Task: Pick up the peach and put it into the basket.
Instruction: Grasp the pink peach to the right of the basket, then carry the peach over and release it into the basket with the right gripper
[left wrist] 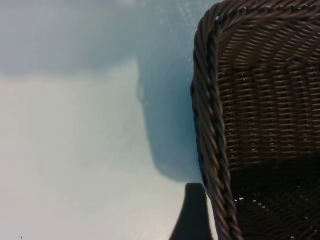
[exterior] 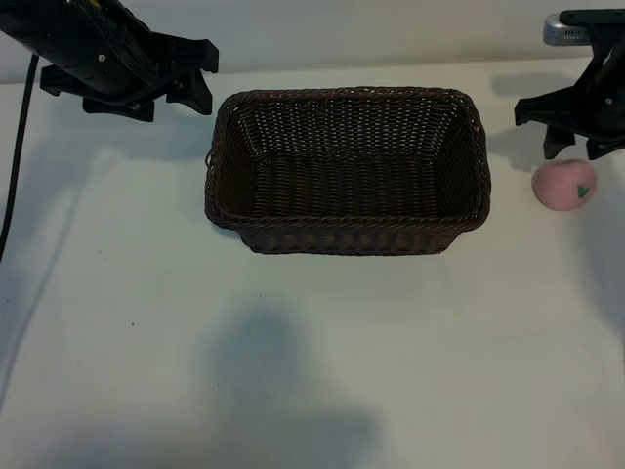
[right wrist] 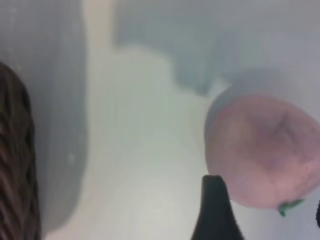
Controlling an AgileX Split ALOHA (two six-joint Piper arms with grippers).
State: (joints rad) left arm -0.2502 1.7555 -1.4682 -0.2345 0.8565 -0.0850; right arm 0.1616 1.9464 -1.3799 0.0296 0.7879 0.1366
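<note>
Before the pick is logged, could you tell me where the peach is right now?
In the exterior view the peach lies on the table to the right of the basket, apart from it, just below the right gripper.

I find no words, brand names, labels or numbers that I can read anywhere in these views. The only mark I see is a small green leaf-shaped sign on the pink peach (exterior: 563,184), on the side turned toward the outside camera; it also shows at the fruit's edge in my right wrist view. It carries no lettering.
</note>
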